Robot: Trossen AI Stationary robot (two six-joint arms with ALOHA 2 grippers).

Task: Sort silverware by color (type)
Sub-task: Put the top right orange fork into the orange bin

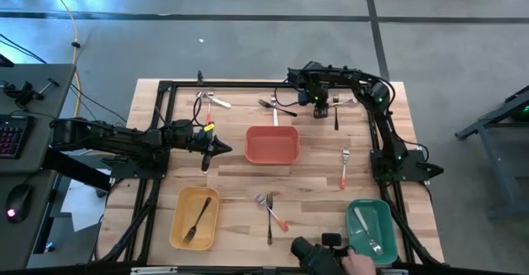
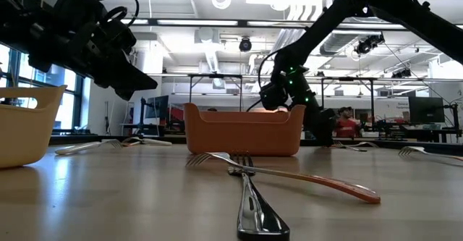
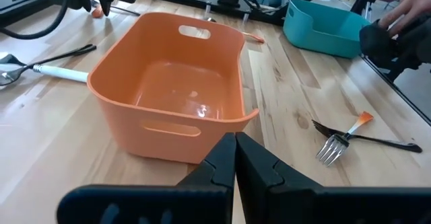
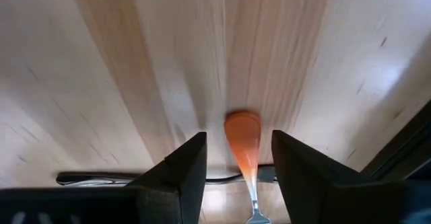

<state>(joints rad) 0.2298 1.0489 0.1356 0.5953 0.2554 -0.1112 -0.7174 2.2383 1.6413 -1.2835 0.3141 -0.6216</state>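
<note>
**Right pincer stands open over an orange-handled fork at the far side of the bench**

The right pincer [image 4: 232, 167] is at the far side of the wooden bench [image 1: 314, 184], pointing down. Its 2 fingers [image 4: 182, 170] stand apart, and the orange handle end of a fork [image 4: 244, 143] lies on the wood in the gap between them. The fingers do not press on the handle. A dark-handled utensil [image 4: 101, 178] lies across just behind this fork.

The left pincer [image 3: 234, 163] hangs above the bench just beside the orange bin [image 1: 272, 144], on its left side in the high view. Its fingers are pressed together and hold nothing. The orange bin looks empty in the left wrist view.

The silverware is spread over the bench. 1 dark fork [image 1: 197, 219] lies in the yellow bin [image 1: 180, 225]. About 2 pale utensils [image 1: 367, 229] lie in the green bin [image 1: 387, 213]. 2 crossed forks [image 1: 269, 209], 1 with an orange handle and 1 dark, lie near the front middle of the bench. Another orange-handled fork [image 1: 344, 172] lies to the right of the orange bin. A few utensils [image 1: 207, 103] lie at the far left, and 1 dark fork [image 1: 277, 106] lies behind the orange bin.

A person's hand [image 1: 359, 263] shows at the front edge, next to the green bin.
</note>
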